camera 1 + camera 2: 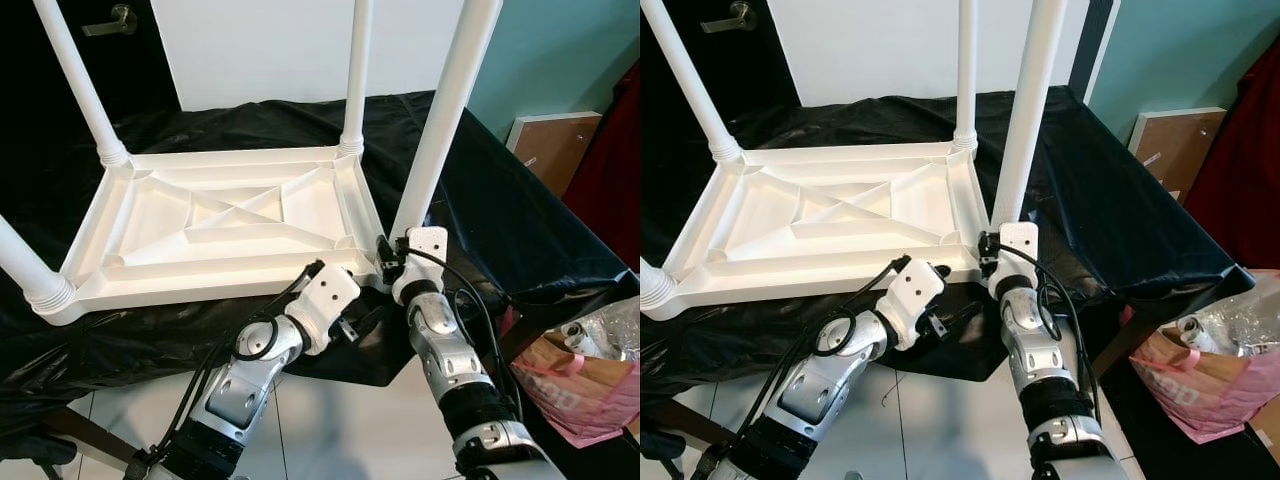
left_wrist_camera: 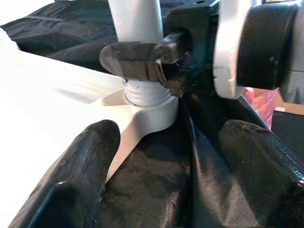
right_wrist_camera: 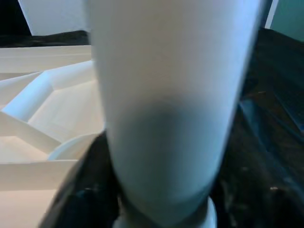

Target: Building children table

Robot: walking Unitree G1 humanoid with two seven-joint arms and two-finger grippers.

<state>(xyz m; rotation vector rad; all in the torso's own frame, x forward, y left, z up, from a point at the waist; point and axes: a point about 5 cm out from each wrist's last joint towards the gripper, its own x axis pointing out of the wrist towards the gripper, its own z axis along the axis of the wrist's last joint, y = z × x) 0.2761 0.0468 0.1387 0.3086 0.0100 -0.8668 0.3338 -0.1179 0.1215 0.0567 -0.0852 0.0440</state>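
The upturned white tabletop (image 1: 225,225) is lying on the black-draped counter (image 1: 520,230), its near corner leg (image 1: 440,130) is clamped at the base by the right tool (image 2: 142,64), the left tool (image 2: 161,175) is held apart just below, and twisting home is judged next

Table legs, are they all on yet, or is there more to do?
Nearly. The upside-down white tabletop lies on black cloth, and all four corners have legs standing up. The right end effector is shut on the near right leg just above its socket, apparently seating it. The left end effector waits open below. Flipping the table remains.
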